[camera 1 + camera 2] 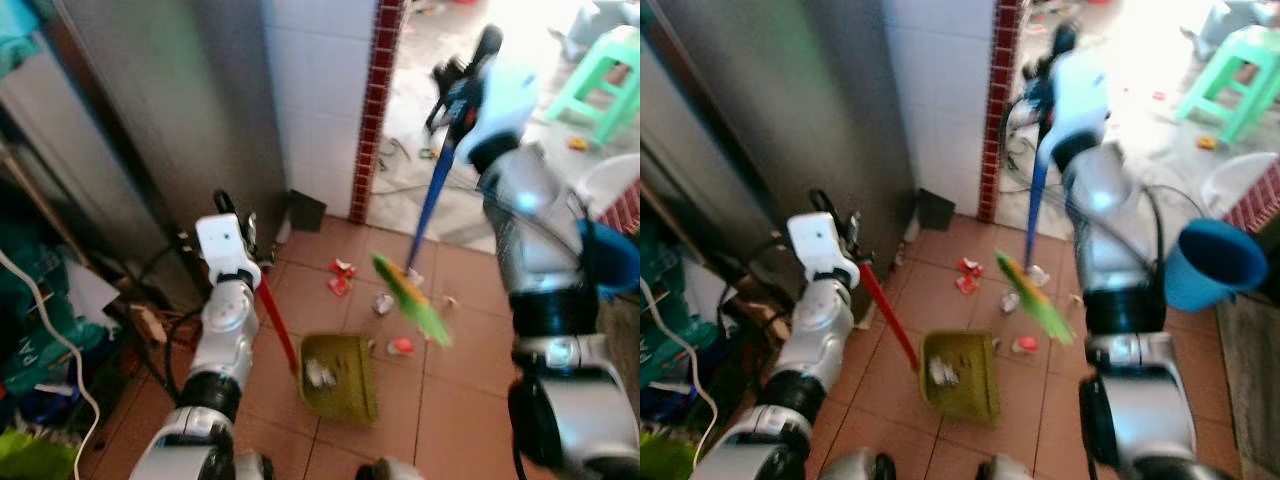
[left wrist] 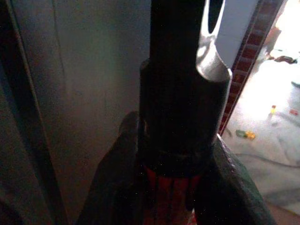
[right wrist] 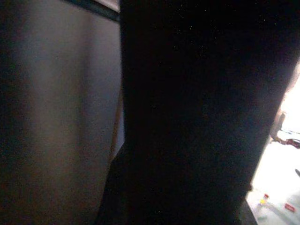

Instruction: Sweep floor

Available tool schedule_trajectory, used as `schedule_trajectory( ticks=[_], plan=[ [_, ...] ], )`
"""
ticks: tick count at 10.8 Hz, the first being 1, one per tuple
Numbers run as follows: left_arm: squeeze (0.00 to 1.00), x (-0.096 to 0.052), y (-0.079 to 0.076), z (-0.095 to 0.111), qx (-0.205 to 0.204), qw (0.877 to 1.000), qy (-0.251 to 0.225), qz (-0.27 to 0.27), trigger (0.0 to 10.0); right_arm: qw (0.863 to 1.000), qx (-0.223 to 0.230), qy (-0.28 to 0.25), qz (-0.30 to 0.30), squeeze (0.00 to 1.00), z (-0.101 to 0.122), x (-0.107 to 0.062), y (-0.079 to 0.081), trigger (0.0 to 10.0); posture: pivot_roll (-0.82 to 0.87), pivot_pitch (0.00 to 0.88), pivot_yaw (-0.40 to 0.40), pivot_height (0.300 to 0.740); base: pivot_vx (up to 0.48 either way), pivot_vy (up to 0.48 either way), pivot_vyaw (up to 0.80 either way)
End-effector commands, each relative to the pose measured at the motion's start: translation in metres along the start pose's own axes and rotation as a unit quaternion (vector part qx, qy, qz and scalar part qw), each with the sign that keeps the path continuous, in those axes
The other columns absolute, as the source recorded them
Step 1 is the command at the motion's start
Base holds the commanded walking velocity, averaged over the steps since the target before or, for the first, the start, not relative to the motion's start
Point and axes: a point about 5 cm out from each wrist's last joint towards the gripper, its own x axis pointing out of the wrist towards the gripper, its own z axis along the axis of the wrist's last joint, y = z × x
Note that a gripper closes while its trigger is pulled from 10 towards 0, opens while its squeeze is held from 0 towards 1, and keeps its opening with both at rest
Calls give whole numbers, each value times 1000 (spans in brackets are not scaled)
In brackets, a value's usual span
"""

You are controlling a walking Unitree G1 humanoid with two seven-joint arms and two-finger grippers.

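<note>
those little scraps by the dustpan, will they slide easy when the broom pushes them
Probably: the scraps look small, crumpled and light, so the broom should shift them. Tile grout lines may snag some. One piece already lies in the dustpan.

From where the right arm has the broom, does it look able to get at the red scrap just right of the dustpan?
Probably yes. The right end effector holds the blue broom handle, and the green bristles hang just above the red scrap, with bare tile between it and the dustpan.

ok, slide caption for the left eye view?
Left gripper holds the dustpan by its red handle; right gripper swings the broom toward scattered litter.
</note>
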Motion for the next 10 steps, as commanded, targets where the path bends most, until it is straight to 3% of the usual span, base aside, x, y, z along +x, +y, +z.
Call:
schedule_trajectory(
  ticks=[1, 3, 5, 6, 9, 10],
  plan=[
    [0, -3, -1, 26, -2, 998, -51, -23, 10000, 999, -29, -2, 19, 0, -13, -16, 18, 10000, -100, 0, 61, 740, 0, 0, 0],
    [0, -21, 5, 34, -4, 997, -64, -37, 10000, 999, -7, 30, -33, 0, -39, -47, 32, 10000, -77, 0, 33, 740, 0, 0, 0],
    [0, -34, 10, 35, 22, 997, -57, -44, 10000, 993, -16, 56, -102, 0, -59, -66, 32, 10000, -65, 0, 34, 740, 0, 0, 0],
    [0, -39, 11, 35, 25, 998, -44, -48, 10000, 987, -4, 78, -141, 0, -68, -69, 26, 10000, -73, 0, 34, 740, 0, 0, 0],
    [0, -41, 5, 43, 13, 997, -33, -67, 10000, 985, -4, 84, -151, 0, -69, -69, 27, 10000, -83, 0, 25, 740, 0, 0, -665],
    [0, -43, 4, 43, 6, 997, -26, -73, 10000, 985, 0, 84, -151, 0, -69, -69, 28, 10000, -80, 0, 27, 740, 0, -394, -569]
  ],
)
